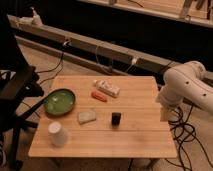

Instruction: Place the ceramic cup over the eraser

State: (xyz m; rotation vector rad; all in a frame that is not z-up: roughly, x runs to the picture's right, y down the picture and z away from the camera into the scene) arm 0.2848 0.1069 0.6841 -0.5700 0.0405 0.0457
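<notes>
A white ceramic cup [57,134] stands upside down near the front left corner of the wooden table [135,135]. A small black eraser [116,118] stands near the table's middle, to the right of the cup and apart from it. My gripper [164,114] hangs from the white arm [186,87] at the table's right edge, pointing down. It is far to the right of the eraser and the cup and holds nothing that I can see.
A green plate [59,101] lies at the left. A pale grey sponge [86,117] lies left of the eraser. A white bottle [107,88] and an orange carrot-like piece [99,96] lie at the back. A black chair [17,87] stands left, and cables [187,135] lie on the floor at the right.
</notes>
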